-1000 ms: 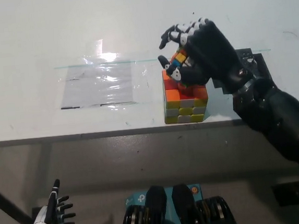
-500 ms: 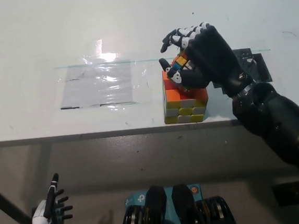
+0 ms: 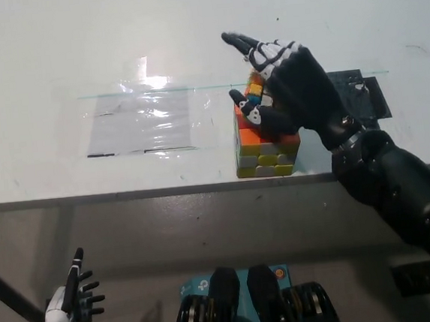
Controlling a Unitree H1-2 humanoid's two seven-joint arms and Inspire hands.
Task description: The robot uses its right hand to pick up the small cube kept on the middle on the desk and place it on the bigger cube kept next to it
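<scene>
The bench [image 3: 55, 54] is plain white with a glossy finish, and there's a glare spot up near the middle. A clear plastic sheet [image 3: 147, 122] lies flat on it, shiny and a bit wrinkled, with dark marks along its near edge. The bench's front edge runs straight across the view, and below it is a greyish floor [image 3: 206, 237]. A black flat piece [image 3: 367, 95] sits on the bench on the far right, mostly behind the arm.

The bigger cube [image 3: 265, 150] stands right at the front edge of the bench, just right of the plastic sheet, sitting square with one face toward the camera — yellow and white tiles on that face, orange and red on top. The small cube [image 3: 255, 90] sits on top of it toward the back edge, multicoloured and turned a bit out of line with the big one. No long axis to speak of, they're cubes.

The black right hand [image 3: 283, 80] is over the stack with its fingers [image 3: 241, 42] spread and stretched away from the small cube — the thumb is low, just beside the cubes. I can't tell if anything touches.

The white left hand [image 3: 71, 302] hangs low at the bottom left, well below the bench, fingers apart and holding nothing.
</scene>
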